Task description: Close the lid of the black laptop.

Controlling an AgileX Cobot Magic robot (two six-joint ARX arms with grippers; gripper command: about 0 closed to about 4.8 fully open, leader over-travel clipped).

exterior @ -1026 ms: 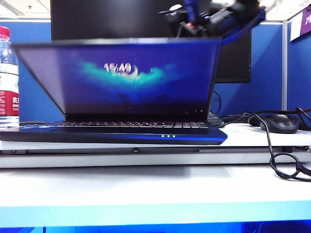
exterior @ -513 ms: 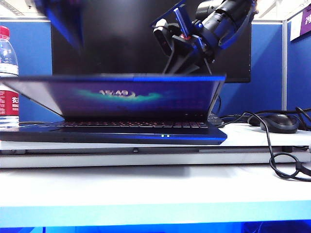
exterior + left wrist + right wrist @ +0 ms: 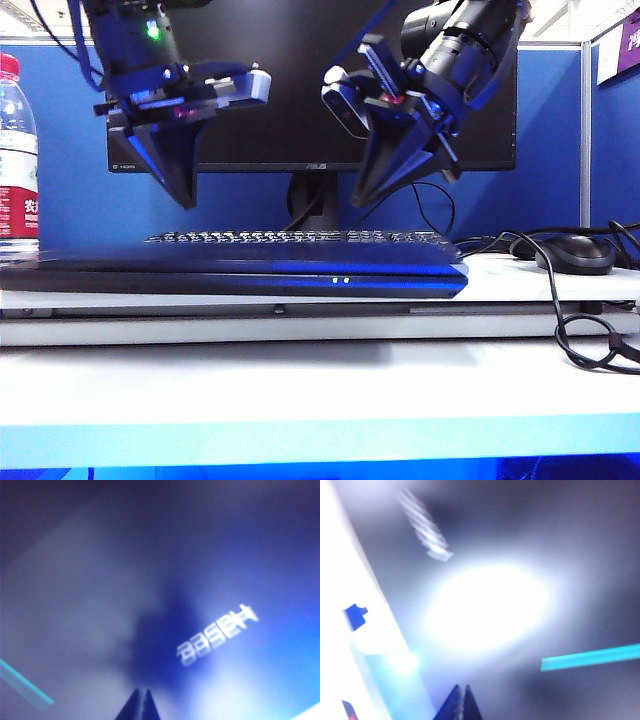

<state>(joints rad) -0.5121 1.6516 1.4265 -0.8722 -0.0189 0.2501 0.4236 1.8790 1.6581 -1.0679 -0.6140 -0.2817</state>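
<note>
The black laptop (image 3: pixel 230 277) lies on the white desk with its lid (image 3: pixel 250 257) flat down on the base; two small lights glow on its front edge. My left gripper (image 3: pixel 187 203) hangs shut, tip down, a little above the lid's left half. My right gripper (image 3: pixel 357 204) is shut too, pointing down just above the lid right of centre. In the left wrist view the shut tips (image 3: pixel 141 692) hover over the lid's dark back near the white Hasee logo (image 3: pixel 217 635). The right wrist view shows shut tips (image 3: pixel 461 687) over the glossy lid (image 3: pixel 570 580).
A black ASUS monitor (image 3: pixel 300 80) stands behind the laptop, with a separate keyboard (image 3: pixel 300 238) at its foot. A water bottle (image 3: pixel 15 160) stands at the far left. A black mouse (image 3: pixel 575 253) and a looping cable (image 3: pixel 570 340) lie at the right.
The lid has swung from steeply tilted down to flat on the base. My left gripper has come into view and dropped over the left half; my right gripper has lowered.
</note>
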